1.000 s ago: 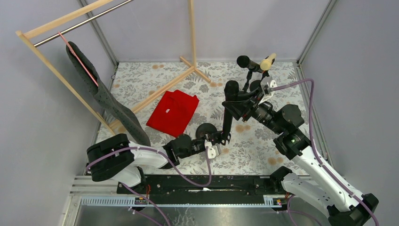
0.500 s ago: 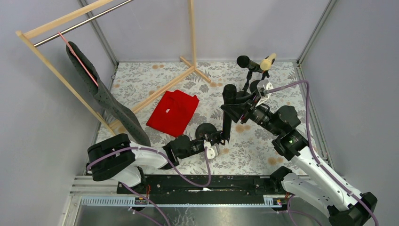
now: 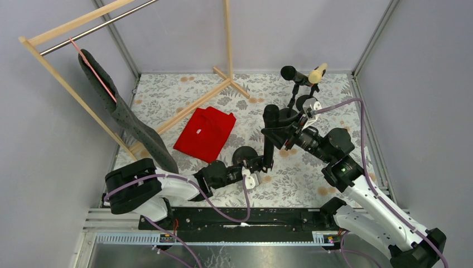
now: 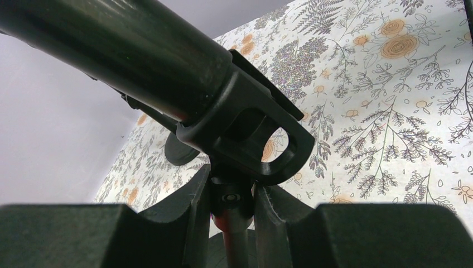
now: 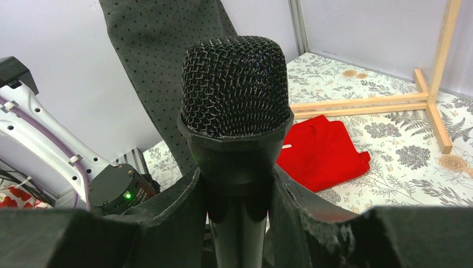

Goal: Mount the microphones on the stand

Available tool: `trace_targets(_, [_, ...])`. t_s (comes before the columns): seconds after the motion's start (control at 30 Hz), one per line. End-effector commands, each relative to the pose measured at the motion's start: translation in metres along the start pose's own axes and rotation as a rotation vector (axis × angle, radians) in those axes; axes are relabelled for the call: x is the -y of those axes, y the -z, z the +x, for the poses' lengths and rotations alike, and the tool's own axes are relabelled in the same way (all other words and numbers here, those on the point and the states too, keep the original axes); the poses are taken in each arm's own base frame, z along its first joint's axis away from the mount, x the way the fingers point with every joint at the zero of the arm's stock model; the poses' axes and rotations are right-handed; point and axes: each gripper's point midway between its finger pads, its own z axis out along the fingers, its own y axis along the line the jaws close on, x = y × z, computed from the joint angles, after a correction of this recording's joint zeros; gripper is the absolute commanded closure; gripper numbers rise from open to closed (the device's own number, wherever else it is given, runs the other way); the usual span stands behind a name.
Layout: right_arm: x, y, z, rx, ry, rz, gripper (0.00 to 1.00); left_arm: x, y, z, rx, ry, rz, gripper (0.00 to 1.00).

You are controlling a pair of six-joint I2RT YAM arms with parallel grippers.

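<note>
Rack with grey garment far left; red cloth flat on tabletop. Left gripper low, just right of the stand base, jaws clamped on the thin stem right under the clip. Black mic has its lower end in that clip, body angled up. Right gripper jaws clamped on the mic just below the mesh head. Two far stands back right carry two far mics, one black, one beige.
</note>
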Motion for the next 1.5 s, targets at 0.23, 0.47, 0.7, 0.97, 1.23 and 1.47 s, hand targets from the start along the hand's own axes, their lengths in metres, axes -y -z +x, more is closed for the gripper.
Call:
trace_targets(0.23, [-0.012, 0.002, 0.0, 0.04, -0.005, -0.058, 1.0, -0.029, -0.003, -0.027, 0.108, 0.003, -0.129, 1.0])
trace_targets(0.47, [-0.021, 0.01, 0.004, 0.034, -0.015, -0.089, 1.0, -0.032, -0.001, -0.023, 0.097, 0.027, -0.162, 1.0])
trace_targets(0.7, [-0.023, 0.012, 0.018, -0.021, -0.047, -0.104, 1.0, -0.032, -0.001, -0.022, 0.098, 0.031, -0.169, 1.0])
trace_targets(0.97, [-0.025, 0.016, 0.033, -0.086, -0.075, -0.118, 1.0, -0.032, -0.001, -0.02, 0.091, 0.026, -0.167, 1.0])
trace_targets(1.23, [-0.027, 0.021, 0.047, -0.123, -0.095, -0.135, 1.0, -0.032, -0.001, -0.02, 0.093, 0.028, -0.169, 1.0])
trace_targets(1.47, [-0.021, 0.027, 0.062, -0.134, -0.102, -0.108, 1.0, -0.036, 0.001, -0.017, 0.08, 0.037, -0.2, 1.0])
